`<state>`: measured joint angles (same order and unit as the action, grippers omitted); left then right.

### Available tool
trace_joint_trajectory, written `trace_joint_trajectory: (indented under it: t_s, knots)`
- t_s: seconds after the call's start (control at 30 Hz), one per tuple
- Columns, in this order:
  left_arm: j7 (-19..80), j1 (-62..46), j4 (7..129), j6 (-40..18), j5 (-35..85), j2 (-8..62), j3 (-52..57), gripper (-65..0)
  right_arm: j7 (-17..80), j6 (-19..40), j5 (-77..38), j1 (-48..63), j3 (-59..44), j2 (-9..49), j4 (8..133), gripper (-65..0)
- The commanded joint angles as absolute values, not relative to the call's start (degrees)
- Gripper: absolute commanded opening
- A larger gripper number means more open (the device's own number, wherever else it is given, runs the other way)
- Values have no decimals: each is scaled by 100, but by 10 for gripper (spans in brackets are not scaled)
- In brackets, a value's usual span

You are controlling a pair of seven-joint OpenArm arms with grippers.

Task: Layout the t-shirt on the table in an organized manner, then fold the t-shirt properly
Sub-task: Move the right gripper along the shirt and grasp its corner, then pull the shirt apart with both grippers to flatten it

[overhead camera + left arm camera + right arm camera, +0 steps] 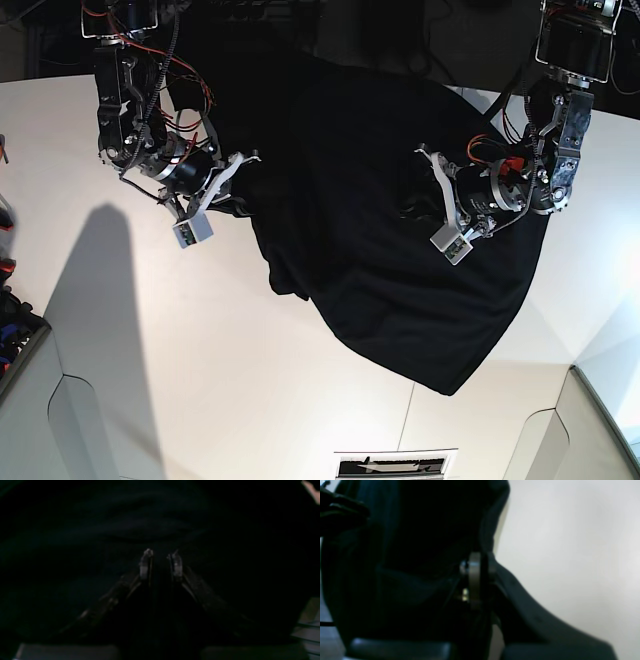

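The t-shirt (pixel 390 270) was spread plain-black side up, bunched, across the upper centre and right of the base view on the table (pixel 200 380). At its left edge the right gripper (pixel 476 562) was seen clamped tight on a fold. The left gripper (pixel 161 561), right of centre, had its jaws narrowly parted over dark cloth; whether fabric was pinched could not be told in that dim view. A one-sided pull was judged likely to drag or twist the shirt rather than flatten it.
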<state>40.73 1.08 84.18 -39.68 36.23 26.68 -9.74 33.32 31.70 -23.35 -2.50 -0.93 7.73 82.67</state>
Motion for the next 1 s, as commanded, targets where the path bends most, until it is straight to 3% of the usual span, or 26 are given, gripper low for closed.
trace_joint_trajectory:
  t_s: [0.0, 0.23, 0.5, 0.53, 0.6, 0.67, 0.97]
  knots:
    - [3962, 191, 8377, -4000, 3599, 2731, -930, -518, 3157, 3168, -2423, -489, -276, 805, 8499, -650]
    - [3739, 193, 7459, -4000, 3103, 2733, -930, -518, 3500, 3148, -2486, -1179, -1337, 908, 9026, -650]
    - [3675, 305, 7054, -4000, 3039, 2731, -930, -518, 3726, 2961, -2438, -1446, -1835, 1269, 9021, -650]
    - [3671, 331, 7054, -4000, 3063, 2731, -930, -518, 3844, 2930, -2440, -1437, -1872, 1267, 9019, -574]
    - [3662, 416, 7054, -4000, 3107, 2724, -930, -518, 3970, 2882, -2447, -1393, -1914, 1267, 9019, -354]
    - [3662, 517, 7054, -4000, 3100, 2698, -930, -518, 3970, 2869, -2521, -1317, -1929, 1267, 9021, -218]
    - [3662, 827, 7050, -4000, 2838, 2652, -930, -518, 4429, 2985, -3306, -1050, -1940, 1129, 9035, -211]
